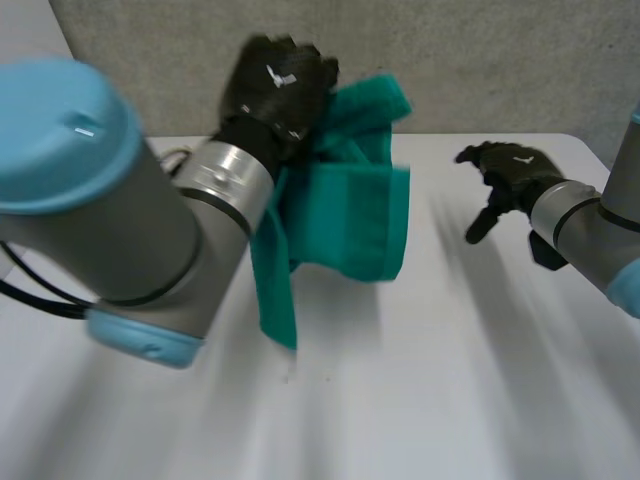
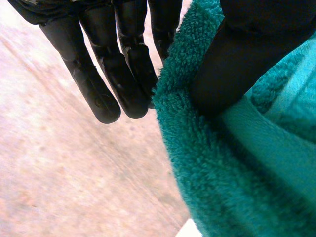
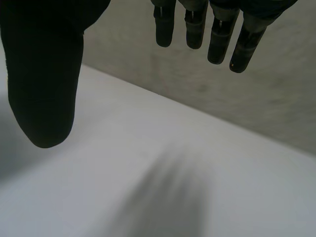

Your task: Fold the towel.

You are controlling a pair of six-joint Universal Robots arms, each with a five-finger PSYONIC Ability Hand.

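Near the far edge of the worktop (image 1: pixel 420 400) the left robot hand (image 1: pixel 280 85) pinched the green towel (image 1: pixel 350 215) by its top, hanging long-axis down, while the empty, open-fingered right robot hand (image 1: pixel 510 170) hovered well apart.

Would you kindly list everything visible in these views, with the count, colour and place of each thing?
towel: one, teal green, hanging from the raised left hand, above the far middle of the table.
table: one, white, under both arms.
wall: one, grey, behind the table.
arms: two, grey with light-blue caps, one at each side.
left hand: one, black, raised, gripping the towel near its top.
right hand: one, black, fingers straight and holding nothing, over the table's right side, apart from the towel.
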